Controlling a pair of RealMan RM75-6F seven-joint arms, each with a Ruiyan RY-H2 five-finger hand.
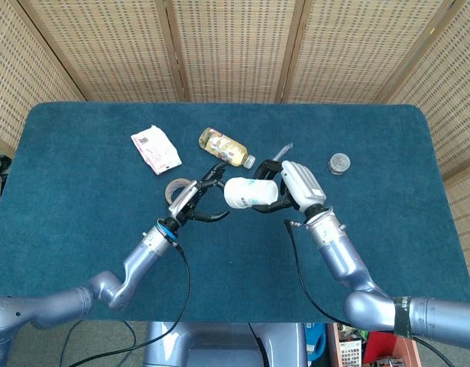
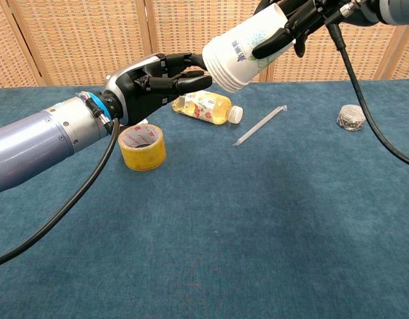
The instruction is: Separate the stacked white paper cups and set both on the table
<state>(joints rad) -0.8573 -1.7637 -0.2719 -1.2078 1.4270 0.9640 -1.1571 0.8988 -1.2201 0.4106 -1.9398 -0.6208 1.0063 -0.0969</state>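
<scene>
Our right hand [image 2: 284, 30] grips the stacked white paper cups [image 2: 241, 53]; our empty, spread left hand [image 2: 154, 83] could crush their rims.

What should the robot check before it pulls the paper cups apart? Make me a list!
1. Right hand holds the stacked cups firmly, in the air: ok.
2. Left hand has reached the cups' rim end: ok, its fingertips are right at it.
3. Left hand already grips the outer cup: not yet; the fingers look spread, not closed on it.
4. Cups are clear of the juice bottle lying below: ok.
5. Yellow tape roll is out of the left arm's way: cannot tell; it sits close under the wrist.
6. Bare table to set the cups down: ok.
</scene>
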